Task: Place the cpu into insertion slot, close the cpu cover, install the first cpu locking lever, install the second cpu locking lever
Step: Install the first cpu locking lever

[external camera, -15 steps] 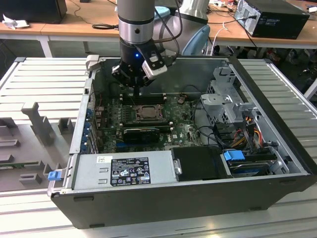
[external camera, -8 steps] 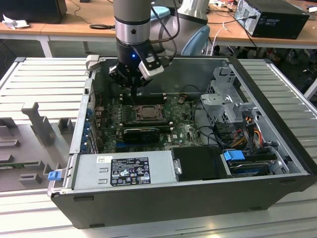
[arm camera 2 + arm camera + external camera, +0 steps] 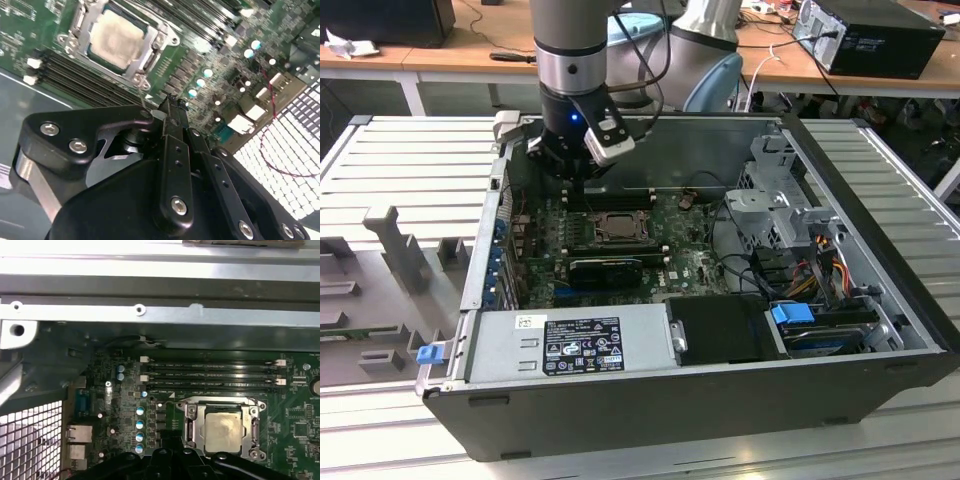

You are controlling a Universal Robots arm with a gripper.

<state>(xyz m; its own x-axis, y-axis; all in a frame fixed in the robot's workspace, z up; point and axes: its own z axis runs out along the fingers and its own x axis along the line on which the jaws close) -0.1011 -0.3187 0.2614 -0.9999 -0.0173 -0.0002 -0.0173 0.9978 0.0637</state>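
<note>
The cpu (image 3: 223, 432) within the cpu cover (image 3: 222, 403), beside the memory slots (image 3: 210, 375), on the motherboard (image 3: 292, 412) inside the case (image 3: 720, 410)

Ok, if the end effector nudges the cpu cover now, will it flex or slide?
Probably stiff: the cpu cover looks like plate metal. It is unlikely to slide, since it lies flat, framing the cpu. Its shiny surface may be slick.

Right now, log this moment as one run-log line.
cpu: seated | cpu cover: down around cpu | pincer: shut, empty, above board near cover
</note>
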